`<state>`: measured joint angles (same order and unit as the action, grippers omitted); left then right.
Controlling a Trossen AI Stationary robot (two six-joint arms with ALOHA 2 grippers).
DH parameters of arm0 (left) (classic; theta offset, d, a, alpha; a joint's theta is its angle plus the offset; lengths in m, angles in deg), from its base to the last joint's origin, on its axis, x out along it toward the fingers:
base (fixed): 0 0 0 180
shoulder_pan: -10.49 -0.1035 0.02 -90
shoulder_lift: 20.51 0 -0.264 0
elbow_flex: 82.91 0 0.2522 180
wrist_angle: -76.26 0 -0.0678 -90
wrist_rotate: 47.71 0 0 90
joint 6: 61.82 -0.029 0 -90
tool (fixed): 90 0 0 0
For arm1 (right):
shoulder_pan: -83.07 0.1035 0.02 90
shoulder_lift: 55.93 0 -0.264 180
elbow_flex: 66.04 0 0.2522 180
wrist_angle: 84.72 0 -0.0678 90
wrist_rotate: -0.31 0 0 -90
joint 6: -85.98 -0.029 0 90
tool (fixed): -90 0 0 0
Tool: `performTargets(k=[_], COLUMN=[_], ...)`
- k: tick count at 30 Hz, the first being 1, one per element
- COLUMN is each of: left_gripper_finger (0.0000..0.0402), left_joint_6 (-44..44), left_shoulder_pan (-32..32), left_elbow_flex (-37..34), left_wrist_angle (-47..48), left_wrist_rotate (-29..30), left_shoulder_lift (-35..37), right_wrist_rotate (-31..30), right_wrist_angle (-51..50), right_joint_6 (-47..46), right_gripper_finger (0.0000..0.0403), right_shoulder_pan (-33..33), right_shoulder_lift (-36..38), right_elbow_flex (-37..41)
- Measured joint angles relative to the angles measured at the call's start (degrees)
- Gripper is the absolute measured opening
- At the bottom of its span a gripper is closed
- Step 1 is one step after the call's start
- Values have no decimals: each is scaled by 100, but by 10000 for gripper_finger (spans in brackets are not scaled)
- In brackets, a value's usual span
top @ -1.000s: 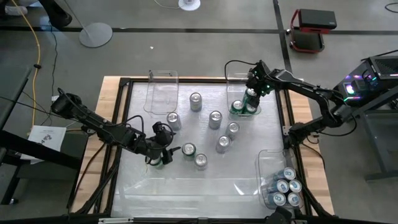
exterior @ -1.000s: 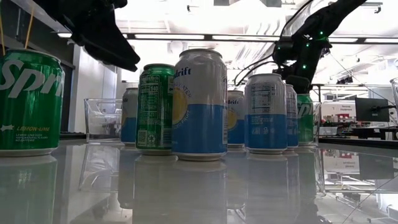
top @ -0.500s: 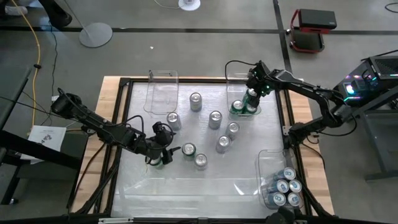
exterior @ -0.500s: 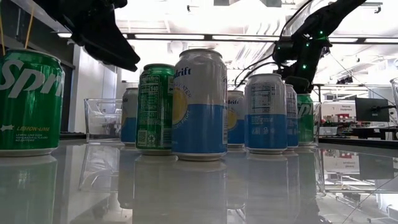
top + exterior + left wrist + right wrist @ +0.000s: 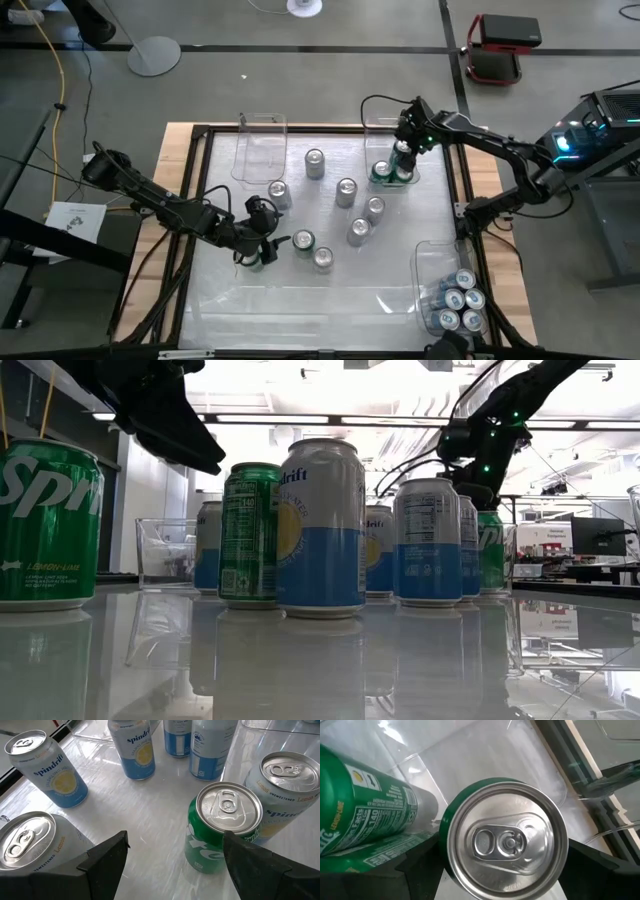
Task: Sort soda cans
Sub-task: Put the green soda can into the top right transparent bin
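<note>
The right gripper (image 5: 403,155) hangs over the clear bin (image 5: 378,128) at the table's far right corner, its fingers spread wide on either side of a green can (image 5: 506,839) standing upright just under the wrist camera; whether the pads touch the can's sides cannot be told. That can shows a shiny silver top with its pull tab, ringed by a green rim, and another green can (image 5: 365,815) stands just beside it in the same bin. The left gripper (image 5: 256,252) hangs above can height at the near left part of the table (image 5: 330,300), fingers also set wide apart and holding nothing. A green Sprite can (image 5: 220,827) stands upright ahead of it, off toward one finger, with a blue and white Spindrift can (image 5: 282,790) touching or nearly touching it. More Spindrift cans stand around: one (image 5: 25,847) close by the other finger, one (image 5: 47,767) farther out. Other loose cans (image 5: 346,192) stand upright in the middle of the table. A second clear bin (image 5: 428,262) at the near right corner holds a cluster of blue cans (image 5: 457,305), and a third clear bin (image 5: 262,140) stands at the far left.
</note>
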<state>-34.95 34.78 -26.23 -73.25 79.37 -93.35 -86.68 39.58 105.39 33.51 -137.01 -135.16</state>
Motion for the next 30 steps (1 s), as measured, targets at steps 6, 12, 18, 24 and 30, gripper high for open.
performTargets(k=[6, 12, 18, 24, 30], left_gripper_finger=[303, 303, 303, 303, 303], left_joint_6=[-2, -2, -2, -2, -2], left_shoulder_pan=[0, 0, -1, -2, -1], left_elbow_flex=[0, 0, 0, 0, 1], left_wrist_angle=[0, -4, -12, -11, -10], left_wrist_rotate=[2, 2, 2, 2, 2], left_shoulder_lift=[0, 0, 0, 0, 0], right_wrist_rotate=[-53, -138, -256, -279, -393], right_wrist_angle=[-14, -67, -453, -1041, -1766], right_joint_6=[-131, -133, 17, 17, -40], right_gripper_finger=[324, 347, 358, 358, 358], right_shoulder_pan=[-7, -13, -3, -4, 109], right_shoulder_lift=[-103, -138, -164, -149, -132], right_elbow_flex=[-22, -15, -270, -1000, -1723])
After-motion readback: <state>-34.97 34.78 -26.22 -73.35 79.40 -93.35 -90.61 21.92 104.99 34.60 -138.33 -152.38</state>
